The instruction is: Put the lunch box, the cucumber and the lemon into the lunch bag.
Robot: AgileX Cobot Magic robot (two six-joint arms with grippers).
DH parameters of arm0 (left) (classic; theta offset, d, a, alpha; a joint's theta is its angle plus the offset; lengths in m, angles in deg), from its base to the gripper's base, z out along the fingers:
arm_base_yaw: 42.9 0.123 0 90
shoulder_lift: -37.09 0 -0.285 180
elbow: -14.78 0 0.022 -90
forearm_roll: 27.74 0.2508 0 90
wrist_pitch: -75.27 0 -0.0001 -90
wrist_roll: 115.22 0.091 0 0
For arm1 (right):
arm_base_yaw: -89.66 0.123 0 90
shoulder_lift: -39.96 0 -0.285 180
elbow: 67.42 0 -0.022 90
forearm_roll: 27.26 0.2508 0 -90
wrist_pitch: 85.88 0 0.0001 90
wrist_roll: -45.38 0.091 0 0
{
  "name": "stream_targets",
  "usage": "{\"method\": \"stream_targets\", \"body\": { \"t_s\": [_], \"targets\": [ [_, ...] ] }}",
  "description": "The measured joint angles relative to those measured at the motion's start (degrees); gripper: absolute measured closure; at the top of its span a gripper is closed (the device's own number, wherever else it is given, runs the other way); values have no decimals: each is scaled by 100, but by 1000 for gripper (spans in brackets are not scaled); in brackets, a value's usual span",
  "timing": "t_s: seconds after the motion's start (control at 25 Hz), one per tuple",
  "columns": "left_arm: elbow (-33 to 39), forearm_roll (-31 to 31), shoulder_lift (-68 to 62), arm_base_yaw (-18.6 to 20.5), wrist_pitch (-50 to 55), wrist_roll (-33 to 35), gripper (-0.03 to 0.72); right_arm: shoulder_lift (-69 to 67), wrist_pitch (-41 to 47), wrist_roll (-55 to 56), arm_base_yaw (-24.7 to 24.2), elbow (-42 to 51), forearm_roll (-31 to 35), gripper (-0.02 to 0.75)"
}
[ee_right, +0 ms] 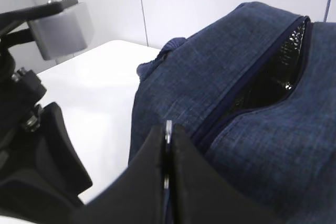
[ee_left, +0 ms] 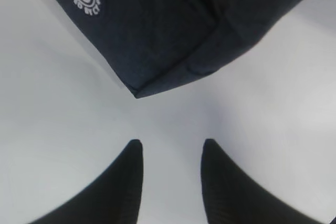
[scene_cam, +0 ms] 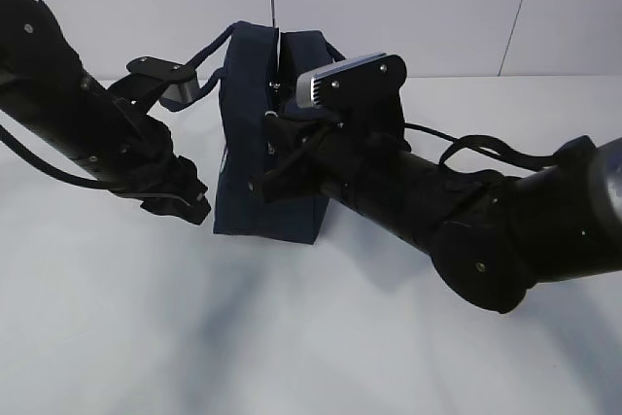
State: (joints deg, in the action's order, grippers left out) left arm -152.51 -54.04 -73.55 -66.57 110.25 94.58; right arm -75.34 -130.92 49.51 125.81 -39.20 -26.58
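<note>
Lunch bag stood upright on the white surface, far centre, top partly unzipped; a dark gap showed along the zipper line in the right wrist view. Right pincer was pressed together on a thin silvery piece, likely the zipper's ring pull, at the bag's top. Left pincer hung beside the bag's left lower corner, fingers apart, holding nothing, not touching the fabric. Lunch box, cucumber and lemon were not visible in any view; whether any sat inside could not be told. Risks, by judgement: with the left pincer not bracing the bag, a pull on the zipper could drag or tip the soft bag; the thin pull could slip free of the narrow grip.
</note>
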Motion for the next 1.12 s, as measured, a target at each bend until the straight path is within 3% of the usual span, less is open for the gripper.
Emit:
{"method": "stream_targets", "body": {
  "t_s": [0.16, 0.2, 0.36, 1.12],
  "targets": [
    [0, -32, 21, 0, 47, 0, 439, 0, 69, -89, 0, -124, 109, 738],
    [0, -44, 36, 156, 70, 0, 439, 0, 91, -99, 0, -134, 123, 738],
    [0, -125, 157, -12, 170, 0, 440, 0, 149, -99, 0, -199, 174, 738],
    [0, -63, 737, -12, 316, 0, 440, 14, 781, -144, 0, -688, 559, 738]
  ]
}}
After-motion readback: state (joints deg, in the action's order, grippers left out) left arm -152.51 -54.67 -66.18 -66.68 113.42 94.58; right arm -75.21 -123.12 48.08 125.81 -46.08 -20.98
